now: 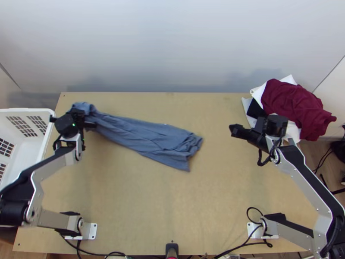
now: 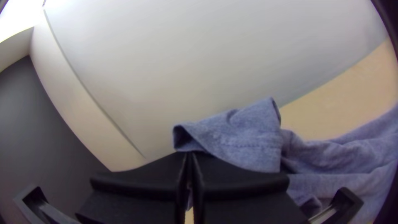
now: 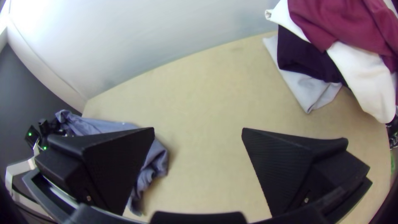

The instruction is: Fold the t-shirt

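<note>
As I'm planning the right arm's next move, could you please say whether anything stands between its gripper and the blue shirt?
Nothing visible does: only bare table lies between the right gripper and the blue shirt. The clothes pile is on the gripper's other side.

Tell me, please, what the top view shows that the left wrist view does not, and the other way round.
Top view: the white basket, the maroon cloth on the pile, the right gripper and both arms' bases.

Left wrist view: a seam line near the held end of the t-shirt, and a dark grey surface beyond.

Both: the blue t-shirt, the left gripper holding it, the table and the pale wall.
</note>
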Action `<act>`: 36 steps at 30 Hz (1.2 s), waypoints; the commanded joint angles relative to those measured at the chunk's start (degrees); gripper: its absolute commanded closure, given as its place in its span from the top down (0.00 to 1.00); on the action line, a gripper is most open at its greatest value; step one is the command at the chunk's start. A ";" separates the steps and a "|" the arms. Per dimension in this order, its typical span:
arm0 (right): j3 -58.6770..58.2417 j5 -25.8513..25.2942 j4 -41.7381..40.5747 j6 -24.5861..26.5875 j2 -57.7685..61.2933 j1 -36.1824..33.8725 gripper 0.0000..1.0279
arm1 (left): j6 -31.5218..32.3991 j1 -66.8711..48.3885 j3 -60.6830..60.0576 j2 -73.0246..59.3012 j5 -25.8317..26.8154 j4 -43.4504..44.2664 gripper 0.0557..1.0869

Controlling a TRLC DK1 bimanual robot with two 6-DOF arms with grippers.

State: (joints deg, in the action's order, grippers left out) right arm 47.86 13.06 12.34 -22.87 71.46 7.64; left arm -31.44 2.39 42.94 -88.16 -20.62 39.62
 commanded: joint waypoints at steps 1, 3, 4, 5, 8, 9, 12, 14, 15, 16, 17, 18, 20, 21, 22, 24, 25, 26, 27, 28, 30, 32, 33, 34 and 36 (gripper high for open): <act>-0.39 0.92 4.27 2.75 0.87 4.84 0.96 | 1.03 7.01 1.01 -5.62 -0.56 0.02 0.04; -1.10 3.64 6.56 3.36 0.70 6.69 0.96 | 1.47 7.71 0.48 -4.74 -0.56 -0.15 0.06; -1.54 5.31 7.70 3.63 0.43 7.74 0.96 | 1.91 8.07 0.57 -4.21 -1.00 -0.86 0.13; -1.98 6.19 8.49 4.06 0.26 8.71 0.96 | 2.44 8.59 0.57 -3.69 -1.00 -1.65 0.28; -2.77 9.18 10.78 5.65 0.08 11.78 0.96 | 5.16 9.03 0.66 0.36 -0.91 -10.88 0.97; -2.68 10.06 11.39 5.91 0.17 12.58 0.96 | 6.39 9.03 0.83 2.38 -0.12 -15.18 0.96; -1.89 13.48 12.71 6.09 0.26 14.33 0.96 | 7.01 8.94 0.04 8.36 2.52 -21.69 0.96; -1.01 15.77 13.68 6.17 0.52 15.83 0.96 | 6.92 8.51 -0.40 12.49 2.69 -24.85 0.96; -0.75 16.47 13.85 6.44 0.52 16.79 0.96 | 7.18 8.51 -0.49 14.60 2.69 -25.55 0.96; -0.66 16.56 13.85 6.61 0.70 17.94 0.96 | 7.80 8.68 -0.57 16.62 2.69 -26.34 0.96; -0.75 16.56 13.85 6.88 0.96 19.17 0.96 | 8.24 8.77 -0.66 18.55 2.78 -27.66 0.96; -0.83 16.56 13.77 7.14 1.40 20.57 0.96 | 8.33 8.77 -0.84 20.40 2.87 -29.42 0.96; -1.10 16.56 13.50 7.76 2.72 23.03 0.95 | 8.50 8.77 -0.84 23.91 3.92 -35.22 0.96; -1.10 16.47 12.80 7.76 3.42 23.83 0.95 | 8.50 8.77 -1.01 25.41 4.10 -37.24 0.96; -1.10 16.47 12.01 7.84 4.12 24.62 0.95 | 8.59 8.77 -1.28 26.99 4.10 -39.35 0.96; -1.19 15.50 8.40 6.79 5.79 25.23 0.95 | 8.68 8.68 -1.72 28.48 4.10 -43.83 0.96; -1.36 15.07 6.73 6.53 6.50 25.94 0.95 | 9.20 8.77 -1.81 29.01 4.10 -46.03 0.96; -1.54 13.66 5.33 6.53 7.29 26.99 0.95 | 10.44 8.77 -1.89 29.62 4.10 -47.88 0.96; -1.71 12.17 3.75 6.79 8.17 28.13 0.95 | 11.93 8.77 -1.89 30.59 4.10 -50.25 0.96; -1.71 11.64 3.04 6.97 9.13 29.01 0.95 | 13.34 8.77 -2.16 31.65 4.10 -52.18 0.96; -1.27 10.32 2.34 7.49 11.24 30.51 0.95 | 13.95 8.68 -3.91 34.46 4.63 -54.64 0.96; -0.92 9.62 1.46 7.67 12.83 31.65 0.95 | 13.95 8.24 -5.94 38.33 5.07 -55.79 0.96; -0.92 9.09 0.76 7.58 13.70 32.44 0.95 | 13.95 8.07 -6.81 40.17 5.15 -55.96 0.96; -1.19 8.74 0.05 7.67 14.32 32.97 0.95 | 13.86 7.98 -7.25 41.93 5.24 -56.31 0.96; -2.15 5.49 -2.67 7.84 15.81 34.72 0.95 | 13.86 7.71 -7.25 44.30 5.59 -57.98 0.96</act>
State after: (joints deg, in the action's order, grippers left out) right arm 46.59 23.57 15.22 -15.55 82.28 37.34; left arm -18.72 10.79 38.33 -53.08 -15.88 -12.45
